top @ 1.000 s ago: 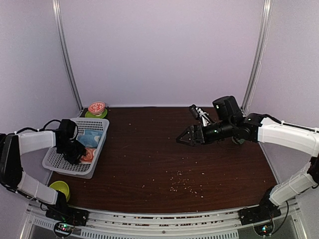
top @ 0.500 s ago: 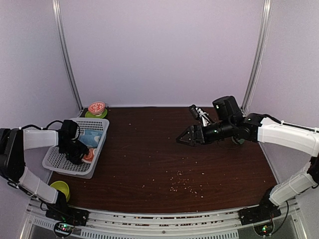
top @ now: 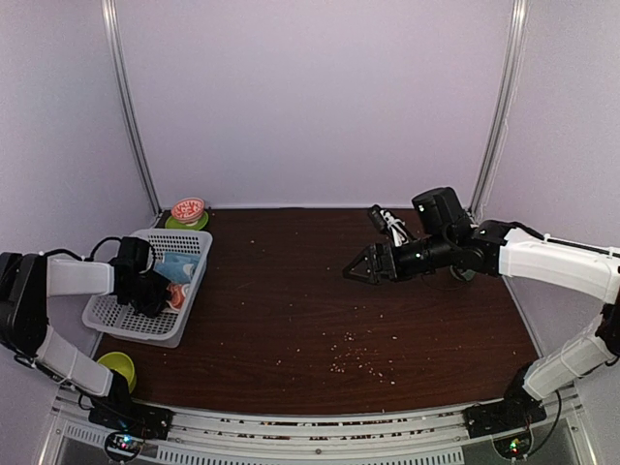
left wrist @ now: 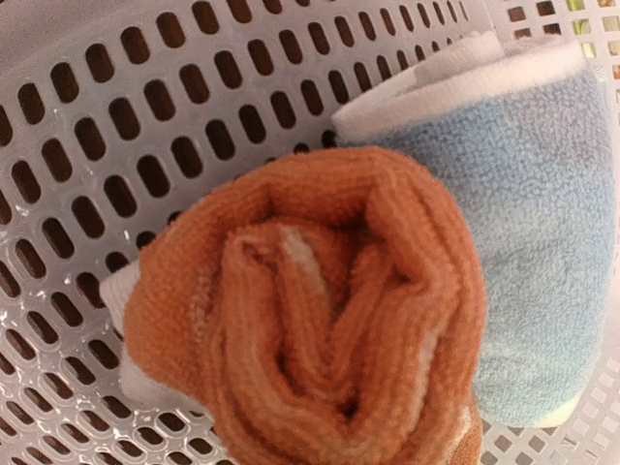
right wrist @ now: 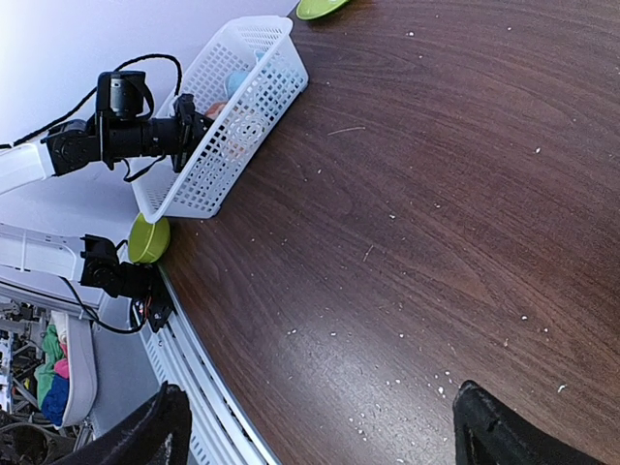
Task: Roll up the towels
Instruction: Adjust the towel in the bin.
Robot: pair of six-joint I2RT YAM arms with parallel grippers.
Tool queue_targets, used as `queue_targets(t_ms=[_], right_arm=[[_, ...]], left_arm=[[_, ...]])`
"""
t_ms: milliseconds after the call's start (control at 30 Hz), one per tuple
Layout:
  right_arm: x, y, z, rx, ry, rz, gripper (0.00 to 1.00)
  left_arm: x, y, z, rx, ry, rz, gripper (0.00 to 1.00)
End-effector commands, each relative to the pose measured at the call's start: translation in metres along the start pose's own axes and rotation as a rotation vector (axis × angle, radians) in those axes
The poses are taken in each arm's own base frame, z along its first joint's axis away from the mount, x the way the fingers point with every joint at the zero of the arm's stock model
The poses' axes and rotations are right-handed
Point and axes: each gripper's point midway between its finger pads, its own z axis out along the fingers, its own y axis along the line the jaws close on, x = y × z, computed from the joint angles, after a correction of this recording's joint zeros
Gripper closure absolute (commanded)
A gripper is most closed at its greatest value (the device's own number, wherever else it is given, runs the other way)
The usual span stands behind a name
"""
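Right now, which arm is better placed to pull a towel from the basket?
Left. The left hand sits inside the basket, right at the orange towel; the right hand hangs open over the table, well away.

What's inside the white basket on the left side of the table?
Two rolled towels, touching side by side: an orange towel and a light blue towel. Whatever lies beneath them in the white basket is covered.

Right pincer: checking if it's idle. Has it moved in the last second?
No. The open right pincer keeps its spot above the dark brown table, no nearer the white perforated plastic basket.
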Motion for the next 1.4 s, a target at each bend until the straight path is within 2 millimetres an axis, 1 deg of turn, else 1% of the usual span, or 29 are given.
queue_targets(t_ms=[0, 133, 200, 333, 433, 500, 567, 633, 733, 867, 1033, 1167, 1267, 1367], right_arm=[[-0.006, 0.002, -0.002, 0.003, -0.002, -0.014, 0.06], [-0.006, 0.000, -0.002, 0.008, 0.001, -0.010, 0.06], [-0.006, 0.000, -0.002, 0.009, 0.002, -0.010, 0.06], [-0.005, -0.001, -0.002, 0.012, 0.004, -0.008, 0.06], [-0.005, -0.001, -0.004, 0.015, 0.003, -0.009, 0.06], [-0.006, -0.001, -0.005, 0.019, -0.001, -0.011, 0.06], [-0.006, -0.001, -0.005, 0.018, -0.001, -0.011, 0.06], [-0.006, -0.001, -0.004, 0.015, -0.001, -0.012, 0.06], [-0.007, 0.000, -0.003, 0.012, -0.002, -0.013, 0.06], [-0.008, 0.001, -0.004, 0.010, -0.001, -0.016, 0.06], [-0.008, 0.001, -0.005, 0.008, -0.004, -0.017, 0.06], [-0.008, 0.001, -0.004, 0.003, -0.003, -0.017, 0.06], [-0.007, 0.001, -0.003, 0.000, 0.001, -0.017, 0.06], [-0.008, 0.002, -0.005, 0.000, 0.001, -0.020, 0.06]], left_arm=[[-0.001, 0.003, 0.007, 0.043, -0.039, -0.031, 1.00], [-0.006, -0.006, 0.007, 0.085, -0.062, -0.028, 1.00], [-0.006, -0.007, 0.009, 0.082, -0.059, -0.025, 1.00], [-0.002, 0.001, 0.019, 0.037, -0.034, -0.014, 1.00], [0.007, 0.008, 0.024, 0.019, 0.007, -0.010, 0.81], [0.011, 0.013, 0.022, 0.008, 0.019, -0.003, 0.66], [0.011, 0.017, 0.018, 0.000, 0.014, 0.008, 0.54], [0.010, 0.022, 0.013, -0.013, 0.003, 0.018, 0.43], [0.013, 0.029, 0.007, -0.026, 0.006, 0.025, 0.35], [0.013, 0.032, -0.005, -0.039, 0.004, 0.038, 0.31], [0.011, 0.032, -0.021, -0.049, -0.004, 0.057, 0.29], [0.010, 0.032, -0.028, -0.045, -0.010, 0.061, 0.26], [0.011, 0.028, -0.033, -0.031, -0.003, 0.062, 0.25], [0.011, 0.019, -0.046, -0.008, 0.002, 0.116, 0.24]])
